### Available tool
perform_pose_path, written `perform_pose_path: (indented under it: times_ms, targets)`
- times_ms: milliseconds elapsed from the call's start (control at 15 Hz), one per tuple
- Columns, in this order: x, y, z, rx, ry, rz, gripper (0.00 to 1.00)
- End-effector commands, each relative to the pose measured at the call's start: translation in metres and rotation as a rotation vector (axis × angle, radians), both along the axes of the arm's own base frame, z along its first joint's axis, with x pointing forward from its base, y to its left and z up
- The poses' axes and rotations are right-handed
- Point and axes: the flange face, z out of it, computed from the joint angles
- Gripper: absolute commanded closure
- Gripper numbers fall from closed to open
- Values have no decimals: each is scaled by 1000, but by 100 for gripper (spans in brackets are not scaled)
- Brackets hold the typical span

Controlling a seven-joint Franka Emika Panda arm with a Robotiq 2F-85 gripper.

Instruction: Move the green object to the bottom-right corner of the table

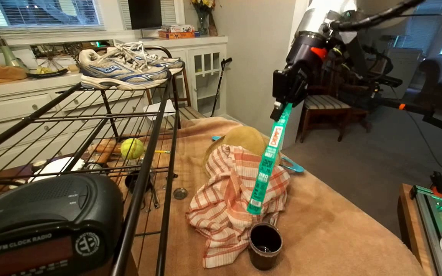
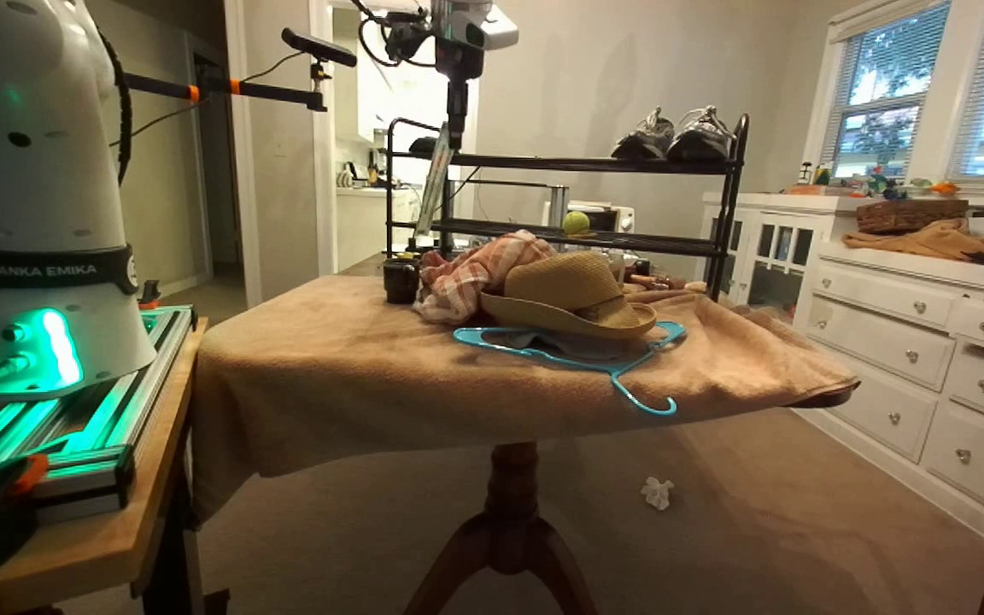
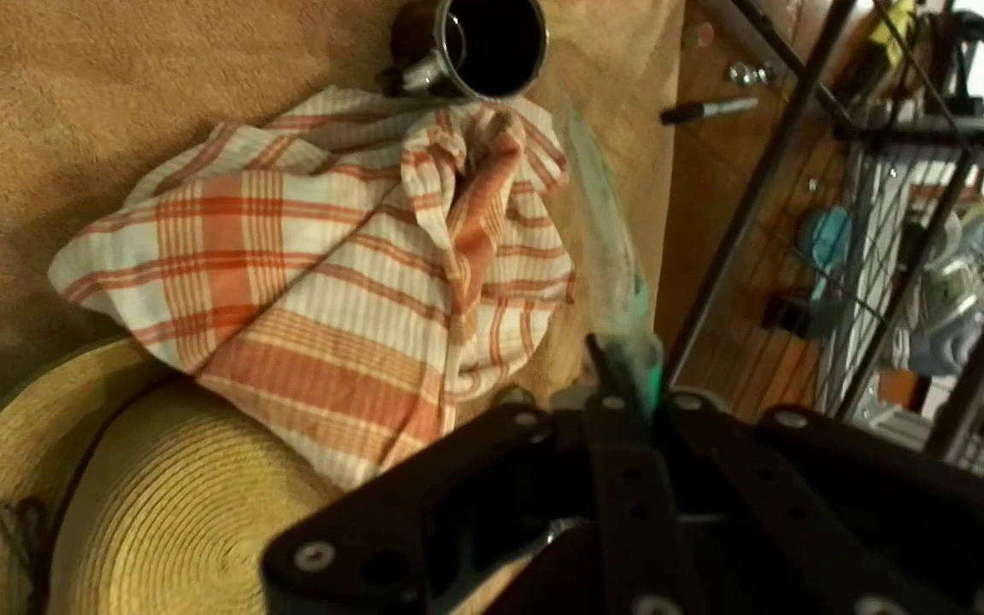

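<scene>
Tan-covered tabletop [image 1: 332, 222] with a rumpled striped cloth [image 1: 225, 207]. Higher than the cloth, my pincer [image 1: 284, 108] is pinched tight on the upper end of a green stick [image 1: 271, 159]. I judge the stick light, fairly stiff and slick-wrapped; held by one end it may swing; a mid-length hold would steady it. It slants down from the pincer, lower end off the tabletop, near the cloth.

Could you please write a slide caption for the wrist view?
Gripper holding the green stick, with the striped cloth, mug and straw hat below.
</scene>
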Motion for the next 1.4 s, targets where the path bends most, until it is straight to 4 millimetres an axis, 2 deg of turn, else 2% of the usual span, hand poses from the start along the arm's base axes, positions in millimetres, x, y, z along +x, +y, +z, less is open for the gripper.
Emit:
perform_pose_path:
  times_ms: [0,200,600,933,1133,1333]
  targets:
    - [5,-38,18,94,-1,-177,100]
    - [13,-70,19,145,-26,-331,100]
    - [32,-124,-4,237,-99,-641,100]
    - [42,-185,-24,335,-127,-906,100]
    - [47,-220,-30,406,-159,-1061,100]
    - [60,-245,-34,430,-255,-1188,100]
